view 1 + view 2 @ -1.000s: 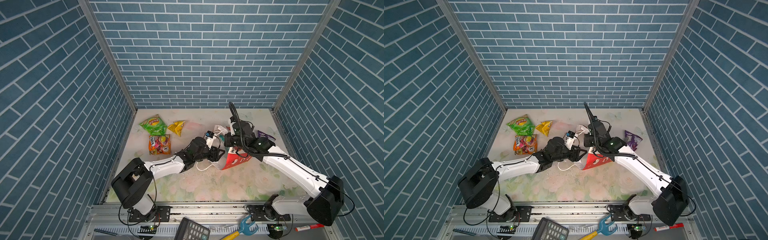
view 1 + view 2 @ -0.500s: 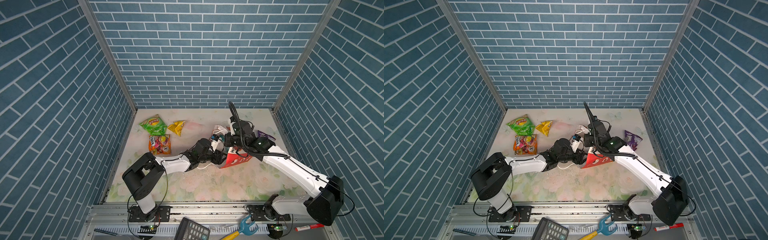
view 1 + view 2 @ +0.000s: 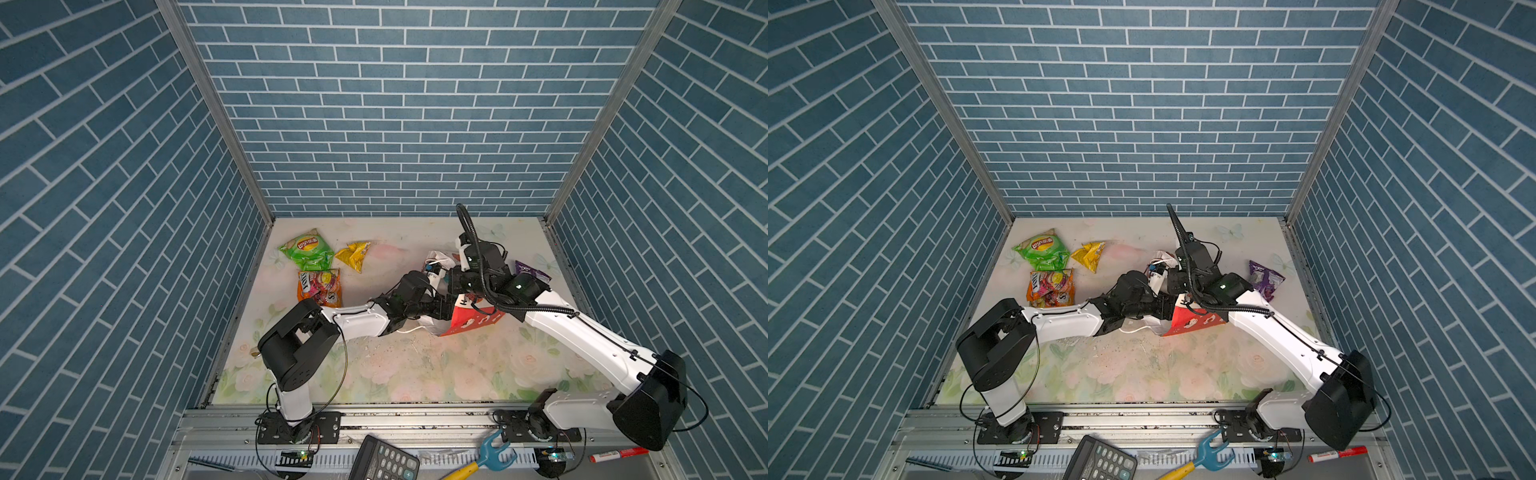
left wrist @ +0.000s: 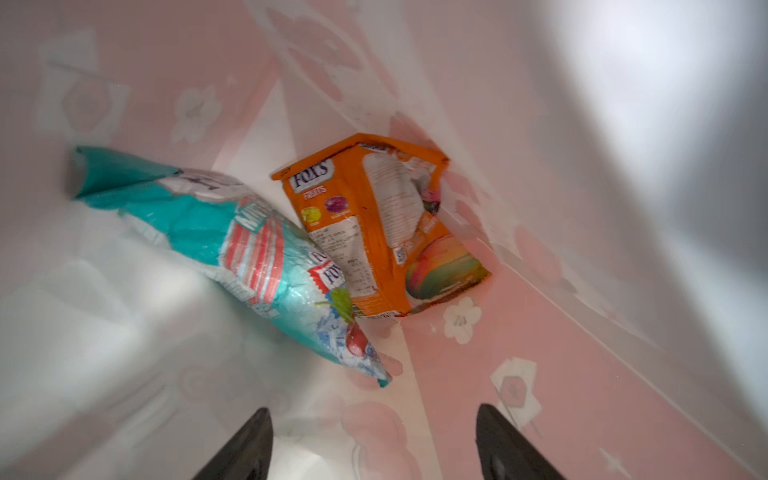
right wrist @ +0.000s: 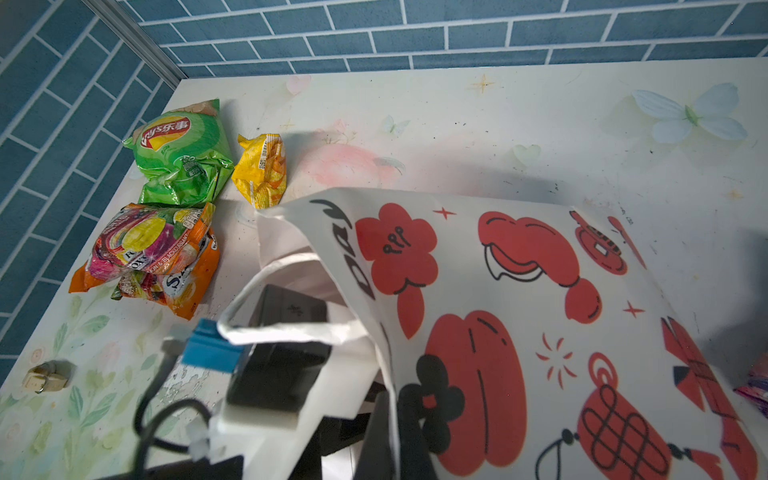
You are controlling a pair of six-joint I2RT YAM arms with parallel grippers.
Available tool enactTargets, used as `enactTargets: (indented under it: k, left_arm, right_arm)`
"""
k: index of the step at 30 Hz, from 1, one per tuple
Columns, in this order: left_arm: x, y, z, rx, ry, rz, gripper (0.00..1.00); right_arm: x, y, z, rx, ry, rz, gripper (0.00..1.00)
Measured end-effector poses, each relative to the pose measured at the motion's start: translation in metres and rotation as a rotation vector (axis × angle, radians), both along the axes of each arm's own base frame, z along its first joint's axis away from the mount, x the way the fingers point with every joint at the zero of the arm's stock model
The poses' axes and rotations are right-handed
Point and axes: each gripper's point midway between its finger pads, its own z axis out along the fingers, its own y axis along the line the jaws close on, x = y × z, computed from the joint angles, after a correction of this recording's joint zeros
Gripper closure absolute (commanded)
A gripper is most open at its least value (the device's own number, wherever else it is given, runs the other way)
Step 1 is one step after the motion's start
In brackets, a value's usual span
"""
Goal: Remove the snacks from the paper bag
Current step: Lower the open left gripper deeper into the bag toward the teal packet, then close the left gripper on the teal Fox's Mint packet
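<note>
The paper bag [image 3: 469, 321] [image 3: 1192, 322] lies on its side, mouth to the left. My right gripper [image 5: 392, 436] is shut on the rim of the paper bag [image 5: 519, 291]. My left gripper [image 4: 374, 440] is inside the bag, open, with nothing between its fingers. Just ahead of it lie two snacks: a teal-white packet [image 4: 232, 249] and an orange Fox's packet [image 4: 382, 224] behind it. Out on the table lie a green Lay's packet [image 3: 307, 249], a yellow packet [image 3: 353, 255], an orange packet [image 3: 319, 286] and a purple packet [image 3: 532, 272].
Blue brick walls close in the table on three sides. A small metal clip [image 5: 45, 376] lies near the left edge. A calculator [image 3: 382, 459], a blue-and-yellow tool [image 3: 486, 455] and a red marker [image 3: 615, 457] sit on the front rail.
My left arm has stretched to the right, and its gripper has gone deeper into the bag's mouth with its jaws wider. The right arm holds still on the rim.
</note>
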Motion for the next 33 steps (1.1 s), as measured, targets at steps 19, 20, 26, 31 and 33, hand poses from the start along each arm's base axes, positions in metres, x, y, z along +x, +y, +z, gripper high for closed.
enactTargets:
  k: [19,20,26,31,33]
  left_arm:
    - [0.033,-0.004,-0.014,0.006,0.097,0.19,0.19]
    - [0.033,-0.004,-0.017,0.008,0.102,0.195,0.19]
    - [0.04,-0.014,-0.022,-0.015,0.124,0.199,0.19]
    - [0.042,-0.018,-0.032,-0.019,0.144,0.199,0.2]
    - [0.041,-0.018,-0.033,-0.018,0.148,0.199,0.21]
  right_arm:
    - [0.002,0.005,-0.005,0.004,0.012,0.013,1.0]
    - [0.002,0.005,-0.006,0.003,0.015,0.015,1.0]
    - [0.004,0.007,-0.007,0.004,0.016,0.016,1.0]
    - [0.006,0.009,-0.008,0.002,0.018,0.014,1.0]
    - [0.006,0.009,-0.008,0.003,0.018,0.015,1.0]
